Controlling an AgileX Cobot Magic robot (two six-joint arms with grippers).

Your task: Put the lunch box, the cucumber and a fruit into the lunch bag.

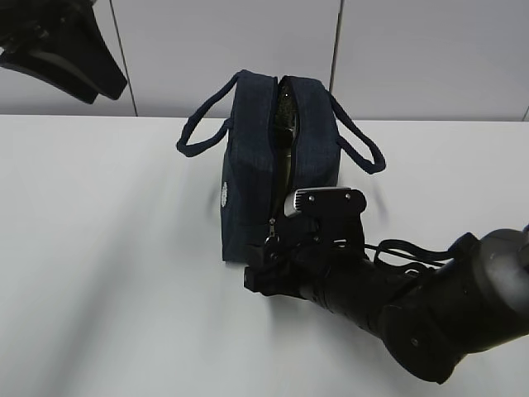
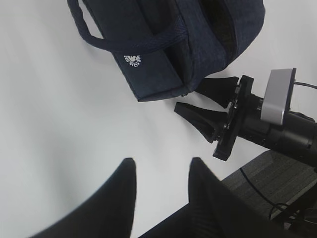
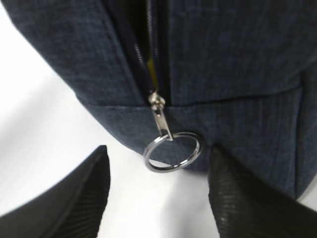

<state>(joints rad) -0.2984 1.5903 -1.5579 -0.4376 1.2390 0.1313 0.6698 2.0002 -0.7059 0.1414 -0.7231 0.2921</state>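
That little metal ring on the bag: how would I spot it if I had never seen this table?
Find the dark navy lunch bag standing on the white table. Follow its open zipper down the end facing the right gripper. There hangs the ring pull, the only shiny silver thing against the dark fabric, between the gripper's black fingers.

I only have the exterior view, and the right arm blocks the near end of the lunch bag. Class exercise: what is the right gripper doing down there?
Observer: The right gripper is open, its fingers either side of the zipper's ring pull, not closed on it.
Operator: Where does the slider sit?
Observer: At the near end of the lunch bag, low on the end wall, with the zipper open above it.
Operator: Anything visible inside?
Observer: A thin yellow sliver shows in the gap; I cannot tell what it is.
Operator: And the left gripper?
Observer: The left gripper is open, empty, above bare table.
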